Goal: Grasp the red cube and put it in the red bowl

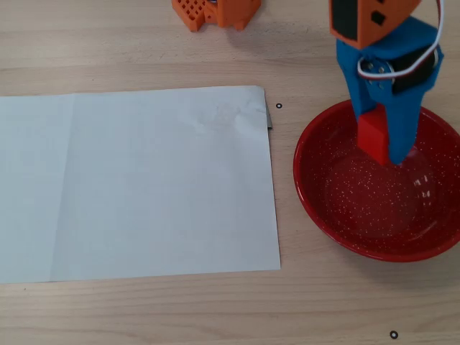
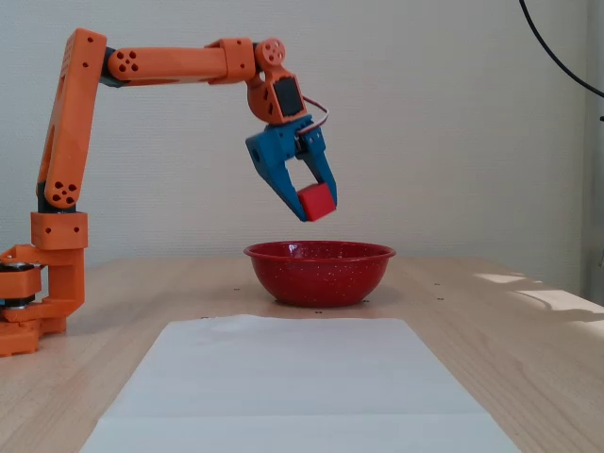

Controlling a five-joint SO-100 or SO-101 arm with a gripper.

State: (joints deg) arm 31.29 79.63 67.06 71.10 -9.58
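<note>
above red bowl (image 2: 319, 272), end effector (image 2: 317, 204) half-hides red cube (image 2: 316, 200).

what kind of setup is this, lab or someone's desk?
Probably a hobby or lab desk: a light wooden tabletop against a bare white wall, a 3D-printed-looking orange arm holding a red cube over a red bowl, and a white paper sheet as work mat.

A blue gripper (image 2: 317, 205) on an orange arm (image 2: 170, 64); plain red cube (image 2: 316, 201); red bowl (image 2: 319, 272) flecked white; white paper (image 1: 136, 183).
</note>
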